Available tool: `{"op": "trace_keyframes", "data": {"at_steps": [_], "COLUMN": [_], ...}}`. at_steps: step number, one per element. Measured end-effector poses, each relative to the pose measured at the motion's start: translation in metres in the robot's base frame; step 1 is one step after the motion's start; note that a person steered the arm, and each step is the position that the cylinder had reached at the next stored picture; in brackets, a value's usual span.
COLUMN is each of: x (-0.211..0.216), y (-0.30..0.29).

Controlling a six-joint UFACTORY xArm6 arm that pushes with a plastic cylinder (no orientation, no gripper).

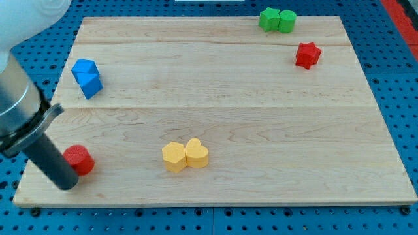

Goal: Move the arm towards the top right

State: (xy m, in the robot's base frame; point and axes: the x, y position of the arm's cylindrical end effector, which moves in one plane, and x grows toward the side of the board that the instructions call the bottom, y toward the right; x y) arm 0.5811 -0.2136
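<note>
Pale wooden board [215,98] lies on a blue perforated bench, and most of its middle is bare. Down at the view's bottom left, the arm's straight dark rod slants in from the edge, and its tip [67,185] rests on the wood just beside the red cylinder block [79,159], touching it or very nearly; from this angle I cannot tell which. The rod is a plain pusher with nothing to spread or pinch, and it holds nothing.

The goal is the board's top-right corner, at the view's top right, far across from the tip. That corner is crowded: the green pair of blocks [277,19] sits near the top edge, shapes hard to make out, and the red star-shaped block [307,55] lies a little below them to the right.

The first risk, as I judge it, is the red cylinder: it sits up and right of the tip, so a straight diagonal start would likely shove it along. The yellow hexagon and yellow heart blocks [185,156], touching each other, lie to the right near the bottom edge and look clear of a diagonal path. The blue angular blocks [86,77] stand well above, near the left edge. Arriving carelessly could knock the star or the green pair off the nearby edges.
</note>
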Motion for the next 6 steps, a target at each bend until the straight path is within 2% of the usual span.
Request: {"op": "trace_keyframes", "data": {"at_steps": [1, 2, 3, 5, 6], "x": [-0.020, 0.033, 0.021, -0.119, -0.195], "y": [0.002, -0.019, 0.044, 0.063, 0.090]}}
